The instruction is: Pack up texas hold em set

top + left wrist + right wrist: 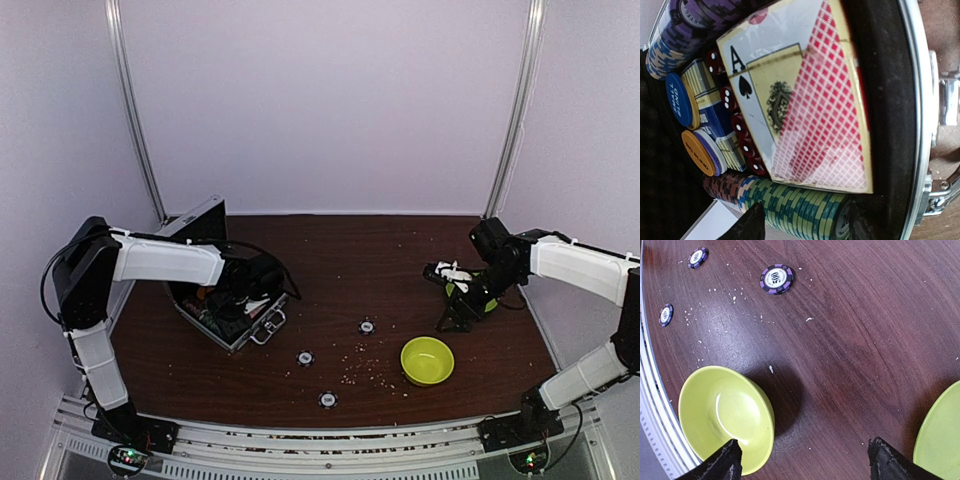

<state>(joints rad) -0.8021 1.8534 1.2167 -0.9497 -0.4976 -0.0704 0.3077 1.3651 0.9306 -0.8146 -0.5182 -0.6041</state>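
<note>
The silver case (262,310) lies open at the left, lid (195,221) up. My left gripper (235,300) is down inside it. In the left wrist view a card deck (805,100) showing an ace of spades fills the middle, with red dice (729,98), a blue button (679,97), an orange button (697,152) and purple chips (695,25) beside it. My left gripper (802,227) is open over a stack of green chips (800,210) at the case's edge. Three loose chips (367,326) (305,357) (327,399) lie on the table. My right gripper (807,462) hangs open over bare wood.
A lime-green bowl (427,360) (725,415) stands right of centre, close to my right gripper's left finger. A lime-green plate (945,440) lies under the right arm. Pale crumbs are scattered over the dark wood. The case handle (945,195) sticks out toward the table's middle.
</note>
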